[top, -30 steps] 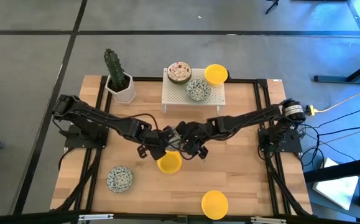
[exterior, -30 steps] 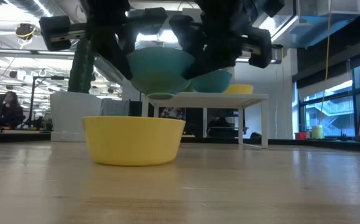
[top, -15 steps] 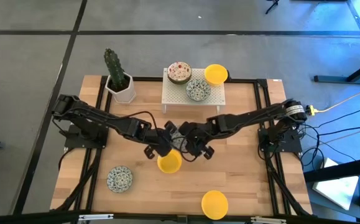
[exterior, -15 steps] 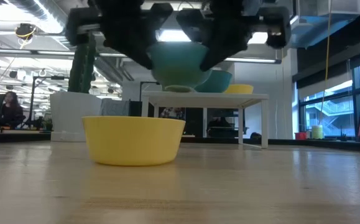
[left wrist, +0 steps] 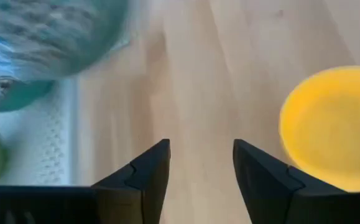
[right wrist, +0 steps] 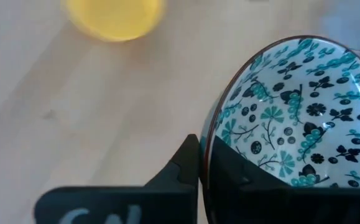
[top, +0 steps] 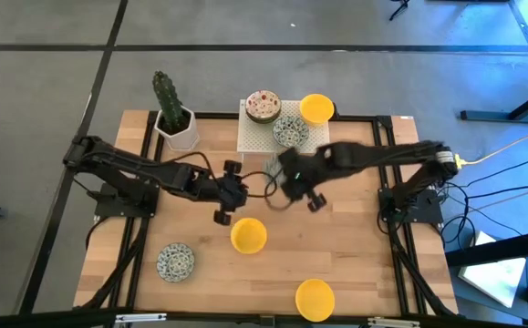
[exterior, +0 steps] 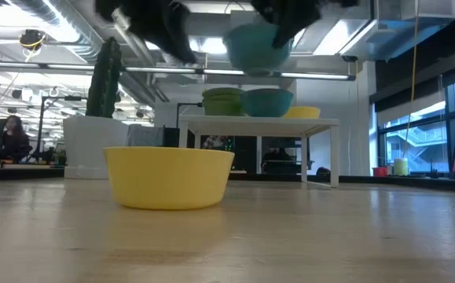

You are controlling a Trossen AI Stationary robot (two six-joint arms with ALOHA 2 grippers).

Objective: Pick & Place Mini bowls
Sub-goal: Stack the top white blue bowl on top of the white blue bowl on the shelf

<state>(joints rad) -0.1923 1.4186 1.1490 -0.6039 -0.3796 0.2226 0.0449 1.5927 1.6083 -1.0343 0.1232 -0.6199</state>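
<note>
**Right arm carrying patterned bowl toward the rack**

The right gripper pinches the rim of a blue-green patterned bowl, one finger inside and one outside. In the low view the bowl hangs well above the table, higher than the bowls on the rack. From above, the gripper sits just in front of the white rack.

The left gripper hovers over bare table with its fingers spread and nothing between them; from above it is left of the right gripper, near the centre yellow bowl.

Bowl positions:
- On the rack: a speckled bowl, a patterned bowl, a yellow bowl.
- On the table: the centre yellow bowl, another yellow bowl at the front edge, a patterned bowl front left.

The cactus pot stands at the back left.

Judgement: the step in hand appears to be placement on the rack. The rim grip is narrow, so the carry should stay level and slow. The bowl should clear the rack bowls before descent, come down over a free spot or squarely into the matching bowl, and be released only once seated. The left arm should keep clear.
</note>
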